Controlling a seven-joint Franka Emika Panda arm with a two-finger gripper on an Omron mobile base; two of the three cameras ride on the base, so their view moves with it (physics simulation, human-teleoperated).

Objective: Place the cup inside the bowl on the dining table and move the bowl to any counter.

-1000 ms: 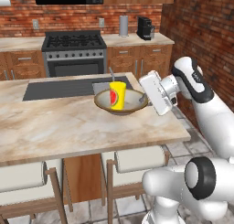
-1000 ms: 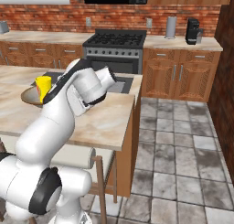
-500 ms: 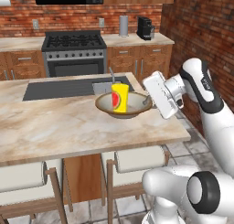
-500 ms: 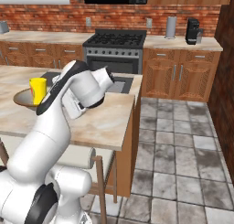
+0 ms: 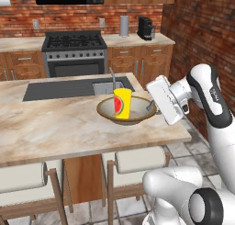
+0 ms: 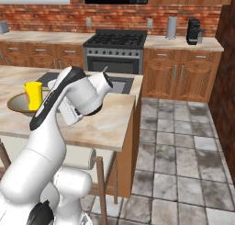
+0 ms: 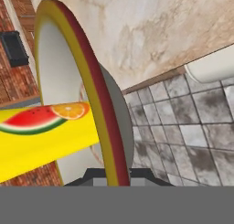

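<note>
The wide bowl (image 5: 109, 111) hangs just over the dining table (image 5: 55, 127) near its right end. The yellow cup (image 5: 122, 103) with the watermelon mark stands upright inside it. My gripper (image 5: 151, 108) is shut on the bowl's right rim. In the hand view the rim of the bowl (image 7: 93, 88) runs between the tips of the gripper (image 7: 114, 173), with the cup (image 7: 41, 134) on one side. From the right base view the bowl (image 6: 17, 104) and cup (image 6: 33, 94) show left of my arm.
A sink (image 5: 108, 86) and dark cooktop panel (image 5: 59, 89) lie behind the bowl. Stools (image 5: 137, 159) stand under the near edge. Beyond are the stove (image 5: 73, 49) and the counter (image 5: 133, 38) with a coffee machine (image 5: 146, 27); a brick wall (image 5: 202, 31) closes the right side.
The bowl, with the cup in it and my gripper on its rim, has drifted toward the table's near right edge. My arm has drawn back with it.
</note>
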